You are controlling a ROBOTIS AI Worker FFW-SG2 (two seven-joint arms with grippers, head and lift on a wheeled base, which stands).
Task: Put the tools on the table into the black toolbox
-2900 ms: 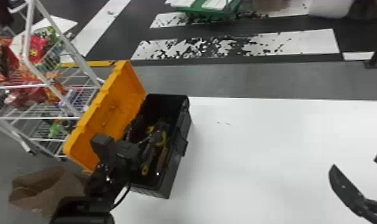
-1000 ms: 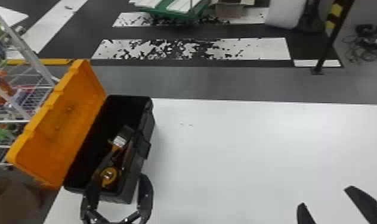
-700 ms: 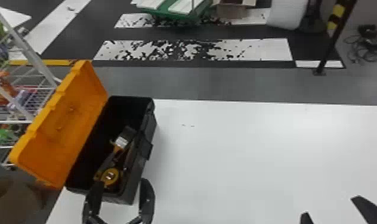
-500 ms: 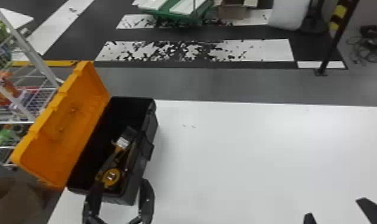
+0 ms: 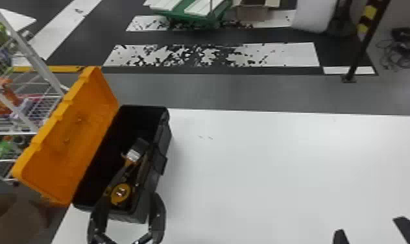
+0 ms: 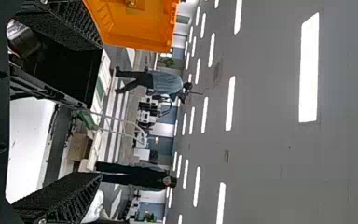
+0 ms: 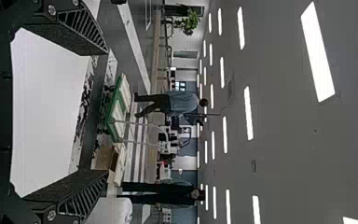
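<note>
So the black toolbox [image 5: 166,139] is standing along the left edge of the white bench [image 5: 262,178], its far end up by the far left corner. Its orange lid [image 5: 74,129] is flipped wide open and leans out past that left edge, toward a white wire rack [image 5: 39,65] loaded with colorful stuff.

The tools are piled inside the box: a round yellow tape measure [image 5: 120,193] down at the near end, and what looks like a paintbrush [image 5: 133,155] lying lengthwise further in, closer to the bench-side wall. More bits are jumbled between them, too dark to name.

The left gripper [image 5: 128,201] is open, fingers well apart, right at the box's near end. Can't tell if it's touching. The right gripper [image 5: 369,225] is open too, parked by the bench's near right corner.

On the floor past the far edge there's a green trolley [image 5: 202,16], a cardboard box [image 5: 252,13] and a striped post [image 5: 360,55].
</note>
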